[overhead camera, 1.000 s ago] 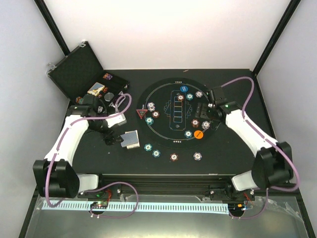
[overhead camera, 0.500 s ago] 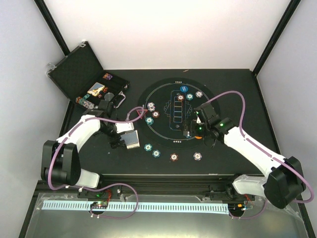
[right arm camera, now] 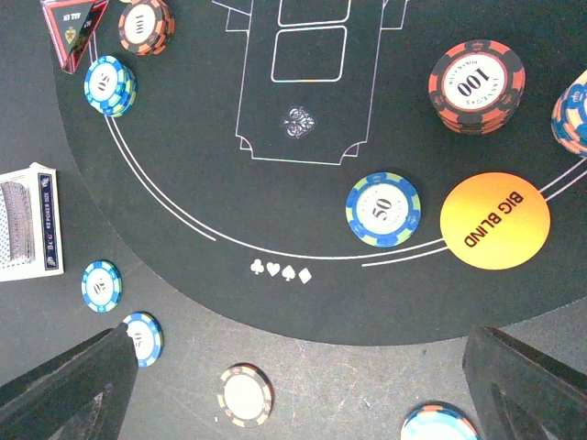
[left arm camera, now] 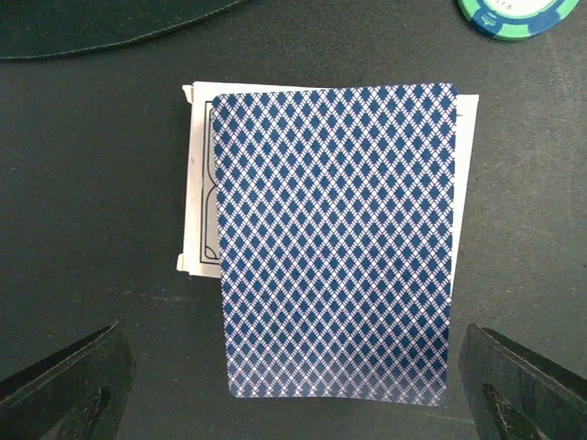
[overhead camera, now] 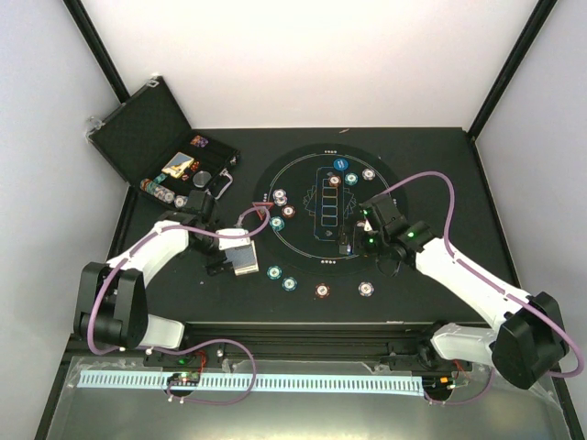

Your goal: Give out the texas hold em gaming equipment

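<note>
A playing card (left arm camera: 335, 243) with a blue diamond back lies on top of the deck (overhead camera: 246, 259), shifted off the white card box beneath. My left gripper (left arm camera: 293, 403) hovers open straight above it, one finger (left arm camera: 64, 390) on each side, nothing held. My right gripper (right arm camera: 293, 403) hangs open and empty over the mat's (right arm camera: 183, 165) near rim. Below it lie a 50 chip (right arm camera: 383, 209), the orange Big Blind disc (right arm camera: 495, 221) and a stack of 100 chips (right arm camera: 475, 84). The red triangle marker (right arm camera: 73, 27) sits at the mat's left edge.
Loose chips (overhead camera: 275, 271) (overhead camera: 322, 291) (overhead camera: 366, 289) lie on the table in front of the mat. A white-grey chip (right arm camera: 245, 396) lies just off the mat. The open black case (overhead camera: 174, 151) with more pieces stands at the back left. More chips (overhead camera: 281, 196) sit on the mat's left side.
My right arm has swung from the mat's right side to its near middle. My left gripper has moved right and settled over the deck.
</note>
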`<state>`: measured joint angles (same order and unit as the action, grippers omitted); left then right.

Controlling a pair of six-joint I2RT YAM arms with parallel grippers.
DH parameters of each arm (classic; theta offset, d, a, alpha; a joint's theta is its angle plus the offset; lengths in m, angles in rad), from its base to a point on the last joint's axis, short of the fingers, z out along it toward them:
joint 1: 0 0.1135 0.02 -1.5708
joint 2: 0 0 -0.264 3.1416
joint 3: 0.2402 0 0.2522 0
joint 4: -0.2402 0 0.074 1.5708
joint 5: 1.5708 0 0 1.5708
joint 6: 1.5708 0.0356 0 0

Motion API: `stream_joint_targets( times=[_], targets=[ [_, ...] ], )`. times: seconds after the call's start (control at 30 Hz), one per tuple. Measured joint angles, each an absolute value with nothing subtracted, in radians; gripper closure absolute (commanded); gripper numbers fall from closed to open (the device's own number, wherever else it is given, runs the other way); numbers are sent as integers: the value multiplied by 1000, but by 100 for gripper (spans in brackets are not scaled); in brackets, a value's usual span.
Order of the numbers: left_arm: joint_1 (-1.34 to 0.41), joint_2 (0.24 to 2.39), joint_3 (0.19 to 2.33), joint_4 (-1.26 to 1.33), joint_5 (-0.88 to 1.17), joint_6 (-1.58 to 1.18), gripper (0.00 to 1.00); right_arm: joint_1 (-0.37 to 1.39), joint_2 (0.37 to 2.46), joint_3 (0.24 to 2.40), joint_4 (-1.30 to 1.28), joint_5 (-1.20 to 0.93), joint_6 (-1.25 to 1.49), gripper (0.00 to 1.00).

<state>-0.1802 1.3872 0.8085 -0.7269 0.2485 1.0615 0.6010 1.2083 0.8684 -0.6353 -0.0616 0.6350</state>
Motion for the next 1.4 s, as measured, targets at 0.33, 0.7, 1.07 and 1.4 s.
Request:
stream_joint_targets(
  times=[0.33,0.7,1.07,1.4],
  targets=[
    [-192,1390,809,-717,227,1068,1,606,1206,868,-648,-54,634,0],
    [-205,1427,809,-722,209,1081,1,606,1200,868,-672,-47,633,0],
    [-212,1449,799,-717,193,1087,1,606,1193,869,-681,-44,633,0],
    [-217,1475,786,-701,181,1089,1,606,1192,887,-690,-45,630,0]
  ],
)
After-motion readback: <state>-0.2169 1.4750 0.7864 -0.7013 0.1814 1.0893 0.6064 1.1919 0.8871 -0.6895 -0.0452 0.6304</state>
